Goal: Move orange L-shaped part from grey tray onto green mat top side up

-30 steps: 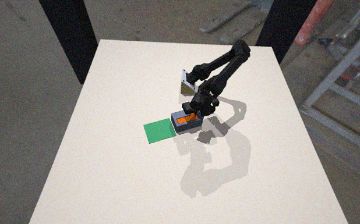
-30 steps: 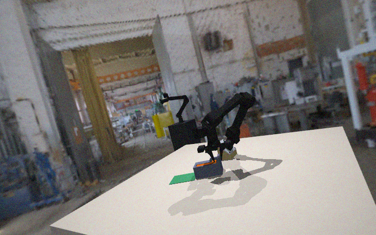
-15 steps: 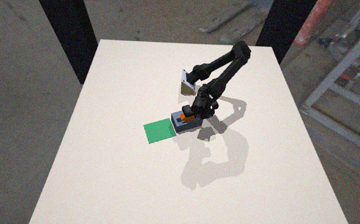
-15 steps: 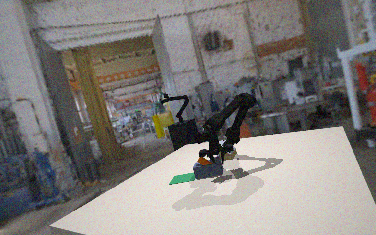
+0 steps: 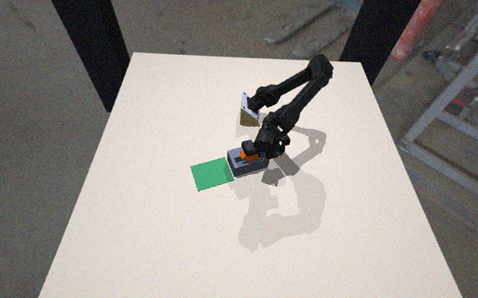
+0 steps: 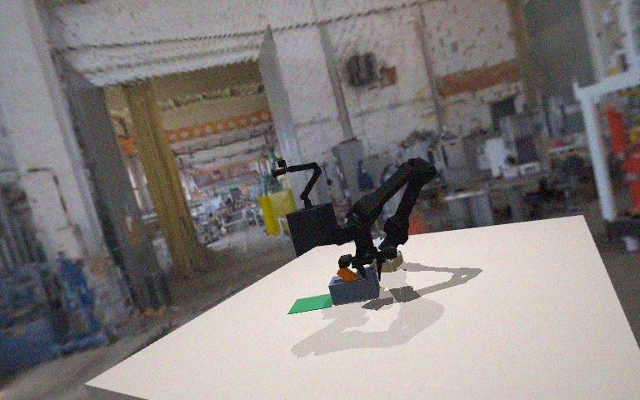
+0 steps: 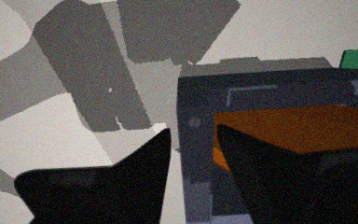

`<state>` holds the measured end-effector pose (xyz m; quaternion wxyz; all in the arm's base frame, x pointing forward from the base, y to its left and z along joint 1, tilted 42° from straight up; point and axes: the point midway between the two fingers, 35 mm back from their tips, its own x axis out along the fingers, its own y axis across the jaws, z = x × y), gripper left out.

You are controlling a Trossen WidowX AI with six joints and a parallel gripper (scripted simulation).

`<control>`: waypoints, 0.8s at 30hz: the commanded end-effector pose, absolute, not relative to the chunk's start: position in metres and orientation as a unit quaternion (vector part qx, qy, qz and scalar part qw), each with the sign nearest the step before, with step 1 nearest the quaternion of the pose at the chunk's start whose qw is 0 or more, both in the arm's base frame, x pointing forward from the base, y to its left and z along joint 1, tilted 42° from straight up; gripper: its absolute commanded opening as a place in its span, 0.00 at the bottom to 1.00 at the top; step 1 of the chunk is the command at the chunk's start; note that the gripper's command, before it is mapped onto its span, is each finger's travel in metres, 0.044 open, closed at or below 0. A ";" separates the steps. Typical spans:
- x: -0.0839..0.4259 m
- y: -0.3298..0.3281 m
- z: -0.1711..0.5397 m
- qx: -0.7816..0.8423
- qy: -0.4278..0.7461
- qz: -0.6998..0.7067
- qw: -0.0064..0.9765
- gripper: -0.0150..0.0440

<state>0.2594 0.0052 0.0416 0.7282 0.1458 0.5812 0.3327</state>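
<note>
Green mat lies flat on the cream tabletop, touching the left side of the grey tray. Inside the tray, the orange L-shaped part sits tilted, one end raised above the pocket rim. Black jaws, half-closed and gripping nothing, bear on the tray's right end, one finger over the part, the other outside the wall.

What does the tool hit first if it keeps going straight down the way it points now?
Most likely the orange L-shaped part: one finger already sits over it, seemingly pressing its end, as the other end is tipped up. The other finger hangs outside the grey tray wall, over the table; depth there is unclear.
</note>
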 end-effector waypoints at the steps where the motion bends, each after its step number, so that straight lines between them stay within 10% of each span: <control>1: 0.259 0.005 0.042 0.146 0.581 0.333 0.728 0.56; 24: 0.253 -0.043 0.098 0.147 0.587 0.329 0.726 0.56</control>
